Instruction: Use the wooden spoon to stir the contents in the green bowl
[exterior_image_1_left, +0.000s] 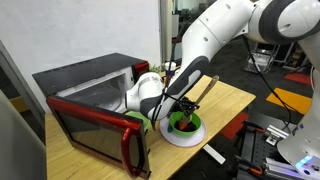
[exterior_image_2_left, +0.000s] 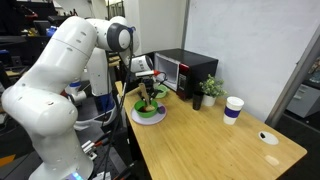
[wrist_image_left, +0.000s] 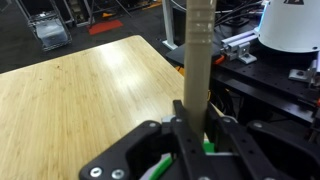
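Note:
My gripper (wrist_image_left: 195, 125) is shut on the handle of the wooden spoon (wrist_image_left: 198, 60), which runs straight up the wrist view. In both exterior views the gripper (exterior_image_1_left: 180, 103) hangs directly over the green bowl (exterior_image_1_left: 186, 126), and the spoon (exterior_image_1_left: 203, 91) slants down into it. The bowl (exterior_image_2_left: 148, 110) sits on a white plate (exterior_image_2_left: 150, 117) near the table's edge. The contents (exterior_image_1_left: 184, 124) show only as a few small red and dark bits inside the bowl. The spoon head is down in the bowl, below my fingers.
A black microwave (exterior_image_1_left: 90, 90) with its red-framed door (exterior_image_1_left: 100, 135) swung open stands next to the bowl. Further along the wooden table (exterior_image_2_left: 210, 140) are a small potted plant (exterior_image_2_left: 210, 90), a paper cup (exterior_image_2_left: 233, 109) and a small white dish (exterior_image_2_left: 268, 137).

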